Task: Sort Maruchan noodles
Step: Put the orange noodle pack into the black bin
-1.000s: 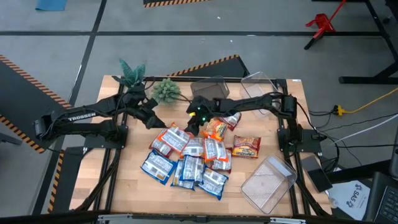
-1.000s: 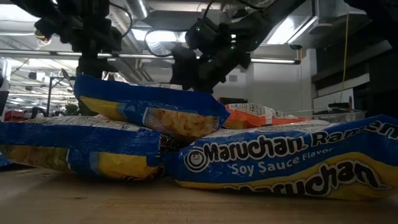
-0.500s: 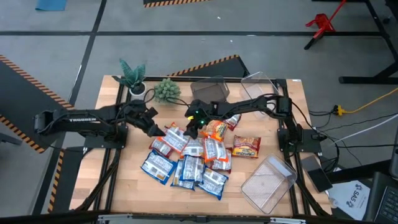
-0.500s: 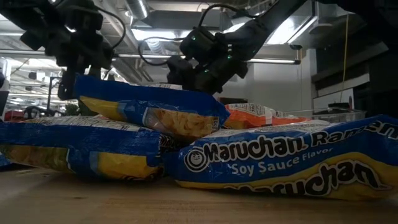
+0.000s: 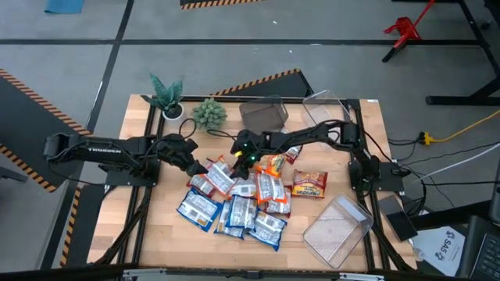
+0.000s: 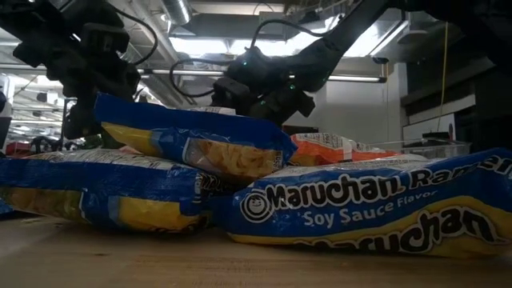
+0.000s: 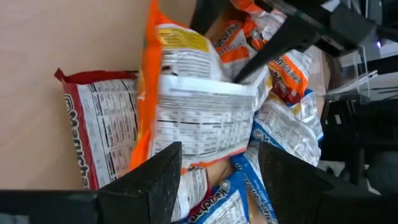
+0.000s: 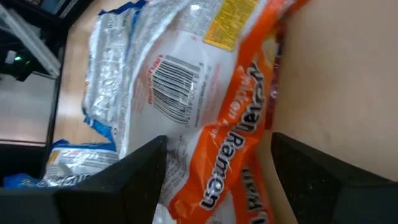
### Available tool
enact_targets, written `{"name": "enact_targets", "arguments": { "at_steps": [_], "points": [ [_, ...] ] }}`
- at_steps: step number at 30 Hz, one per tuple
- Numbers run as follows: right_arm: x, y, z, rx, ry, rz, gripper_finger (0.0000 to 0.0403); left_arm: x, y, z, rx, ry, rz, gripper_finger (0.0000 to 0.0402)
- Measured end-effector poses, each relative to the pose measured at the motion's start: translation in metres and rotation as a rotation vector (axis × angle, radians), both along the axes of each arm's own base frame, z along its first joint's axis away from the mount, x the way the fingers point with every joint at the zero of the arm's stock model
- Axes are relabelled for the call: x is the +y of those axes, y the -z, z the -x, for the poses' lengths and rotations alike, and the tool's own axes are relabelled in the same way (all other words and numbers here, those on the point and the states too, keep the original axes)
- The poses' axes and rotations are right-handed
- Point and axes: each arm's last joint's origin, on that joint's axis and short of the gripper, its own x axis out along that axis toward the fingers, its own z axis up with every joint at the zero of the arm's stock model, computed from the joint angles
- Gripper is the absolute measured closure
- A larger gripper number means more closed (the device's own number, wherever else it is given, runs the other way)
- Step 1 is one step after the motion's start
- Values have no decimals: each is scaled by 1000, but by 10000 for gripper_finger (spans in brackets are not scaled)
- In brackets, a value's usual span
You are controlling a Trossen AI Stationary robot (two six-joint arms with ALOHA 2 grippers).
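Both hands hang open and empty over the far edge of the Maruchan noodles (image 5: 238, 195) piled mid-worktop: left hand (image 5: 205, 166), right hand (image 5: 238, 157). Clear bins (image 5: 337, 229) flank the right side; bare worktop (image 5: 156, 226) lies left.

Blue-and-white Maruchan packets (image 5: 234, 215) with yellow patches fill the lower middle of the high view. An orange packet (image 7: 199, 112), its white back printed in black, lies centre frame in the left wrist view, a red-brown one (image 7: 93, 140) at its left. The table (image 5: 156, 234) is pale wood. Two green plants (image 5: 187, 109) stand upper left, by black-and-orange hazard stripes (image 5: 39, 94).
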Motion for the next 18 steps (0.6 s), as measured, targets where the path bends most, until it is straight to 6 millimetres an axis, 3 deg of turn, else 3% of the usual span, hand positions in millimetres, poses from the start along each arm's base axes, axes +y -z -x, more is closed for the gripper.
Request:
{"name": "enact_targets", "arguments": {
  "at_steps": [4,12,18],
  "points": [
    [0,-1,0,-6,-1,-3,181,1,-1,-1,-9,-31,-28,195],
    [-1,-1,-1,-3,16,16,384,2,-2,-2,-24,-49,-43,195],
    [-2,-2,-1,1,51,46,397,4,-2,-2,-16,-110,-24,195]
  ]
}}
